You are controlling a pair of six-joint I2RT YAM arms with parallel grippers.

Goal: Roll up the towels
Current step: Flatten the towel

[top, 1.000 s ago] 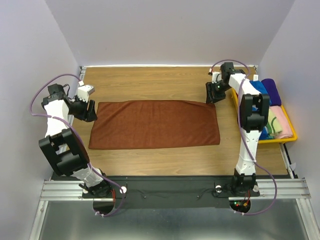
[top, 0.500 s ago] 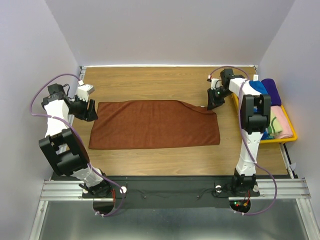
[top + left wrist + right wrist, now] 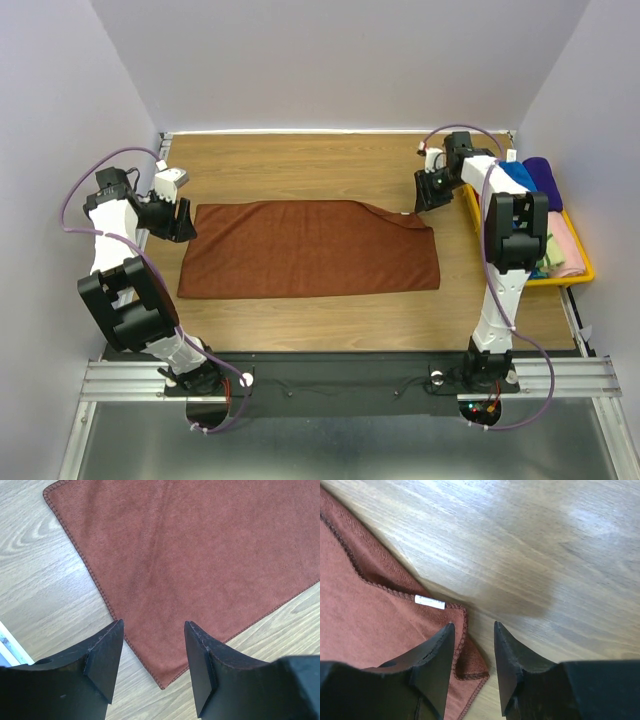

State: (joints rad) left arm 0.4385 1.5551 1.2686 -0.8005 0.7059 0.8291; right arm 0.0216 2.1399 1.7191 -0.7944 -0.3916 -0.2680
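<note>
The rust-brown towel (image 3: 310, 248) lies spread flat on the wooden table. Its far right corner (image 3: 405, 214) is folded over onto itself. My left gripper (image 3: 180, 222) is open and empty over the towel's left edge, and the near left corner shows between the fingers in the left wrist view (image 3: 160, 677). My right gripper (image 3: 428, 194) is open and empty just above the folded corner (image 3: 470, 660), beside a small white label (image 3: 430, 601). A pale cream and green cloth (image 3: 546, 243) lies in the bin, partly hidden behind my right arm.
A yellow bin (image 3: 580, 270) at the right edge holds rolled blue (image 3: 520, 175), purple (image 3: 545, 180) and pink (image 3: 568, 245) towels. Walls close in the table at the left, back and right.
My right gripper dipped to the towel's far right corner and then drew back a little. That corner, flat a second ago, is now folded over. The left arm has not moved.
</note>
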